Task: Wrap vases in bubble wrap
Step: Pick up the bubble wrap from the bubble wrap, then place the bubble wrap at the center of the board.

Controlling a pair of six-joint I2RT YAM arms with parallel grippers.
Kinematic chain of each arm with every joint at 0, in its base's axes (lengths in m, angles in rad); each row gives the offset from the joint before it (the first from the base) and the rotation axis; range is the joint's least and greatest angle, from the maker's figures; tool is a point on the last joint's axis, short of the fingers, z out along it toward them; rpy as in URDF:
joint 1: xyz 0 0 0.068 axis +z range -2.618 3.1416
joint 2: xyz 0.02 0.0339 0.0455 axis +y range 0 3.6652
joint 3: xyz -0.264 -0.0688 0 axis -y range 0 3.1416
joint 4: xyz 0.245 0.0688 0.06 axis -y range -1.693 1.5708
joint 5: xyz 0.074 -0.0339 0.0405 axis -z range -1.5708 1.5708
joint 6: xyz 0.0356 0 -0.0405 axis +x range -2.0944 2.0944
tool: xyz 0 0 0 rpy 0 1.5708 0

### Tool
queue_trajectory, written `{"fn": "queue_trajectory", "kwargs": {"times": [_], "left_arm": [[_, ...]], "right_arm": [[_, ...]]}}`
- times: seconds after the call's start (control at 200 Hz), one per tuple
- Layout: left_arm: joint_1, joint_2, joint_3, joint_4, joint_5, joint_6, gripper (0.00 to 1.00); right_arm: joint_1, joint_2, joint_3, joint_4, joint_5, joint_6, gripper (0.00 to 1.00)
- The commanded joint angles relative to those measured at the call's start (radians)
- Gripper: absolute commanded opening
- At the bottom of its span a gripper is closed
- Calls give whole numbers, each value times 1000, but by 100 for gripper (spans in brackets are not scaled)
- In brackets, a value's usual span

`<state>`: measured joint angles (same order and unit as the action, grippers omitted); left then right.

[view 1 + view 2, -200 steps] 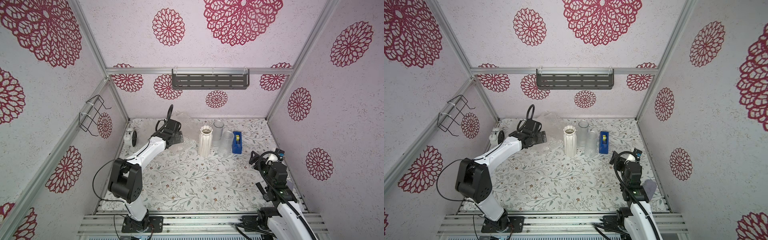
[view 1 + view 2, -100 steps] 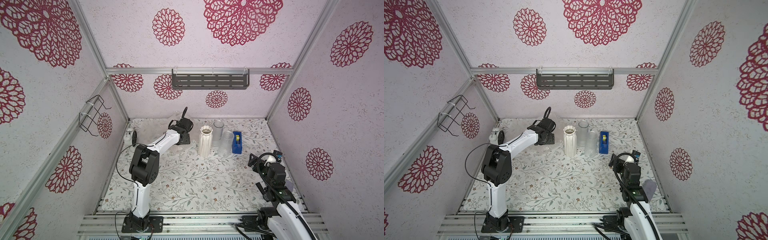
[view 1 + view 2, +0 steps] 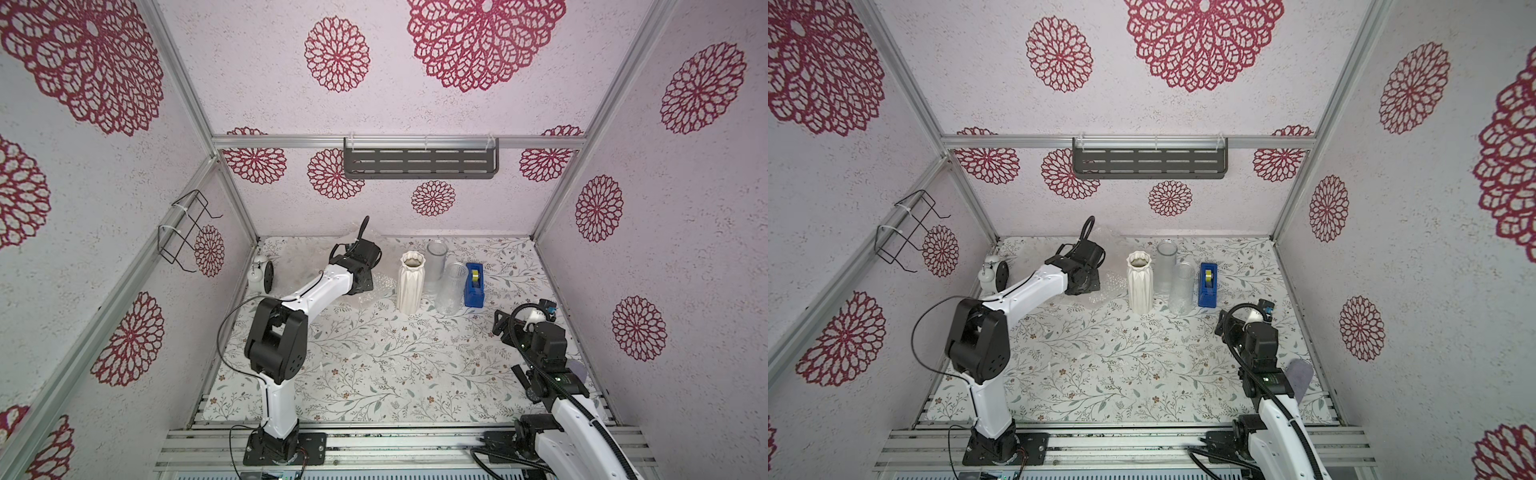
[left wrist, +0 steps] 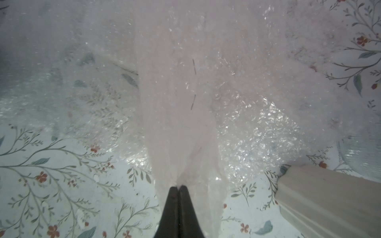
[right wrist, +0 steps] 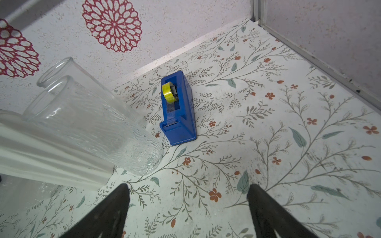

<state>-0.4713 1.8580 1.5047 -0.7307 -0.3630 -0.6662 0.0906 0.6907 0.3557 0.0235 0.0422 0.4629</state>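
Just snapped shut: L gripper (image 4: 178,186), wide a sec ago, now pinching a fold of wrap (image 4: 247,127) at far left, just beside white vase (image 3: 411,286). Means sheet secured, prob. ready to drag over; nothing wrapped yet. R gripper (image 5: 187,189) spread wide, empty, near right, facing tape dispenser (image 5: 178,109).

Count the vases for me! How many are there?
3. The white ribbed vase stands beside the bubble wrap. The frosted glass cylinder is farther back, between the other two. The clear ribbed glass stands next to the blue tape dispenser. None looks hidden.
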Motion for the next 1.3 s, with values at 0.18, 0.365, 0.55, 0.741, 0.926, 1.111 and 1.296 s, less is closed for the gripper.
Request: {"fn": "queue_trajectory", "kwargs": {"times": [0.18,0.365,0.55,0.741,0.926,1.111,1.296], "left_arm": [[-26,-485,-374,253,28,-206,0],[-56,-805,-714,310,22,-423,0],[-110,-1051,-984,292,59,-691,5],[-159,-1260,-1009,-61,-35,-815,20],[-159,-1387,-924,-297,-138,-796,48],[-114,-1249,-762,-131,-205,-481,62],[113,-872,-568,74,92,-211,66]], "right_arm": [[180,48,115,-5,44,-42,90],[374,111,166,41,76,-10,89],[637,288,256,87,206,-4,88],[808,578,388,135,270,4,88],[877,866,587,114,256,-15,87],[922,1074,752,75,248,-31,87],[935,1171,798,87,221,-15,86]]}}
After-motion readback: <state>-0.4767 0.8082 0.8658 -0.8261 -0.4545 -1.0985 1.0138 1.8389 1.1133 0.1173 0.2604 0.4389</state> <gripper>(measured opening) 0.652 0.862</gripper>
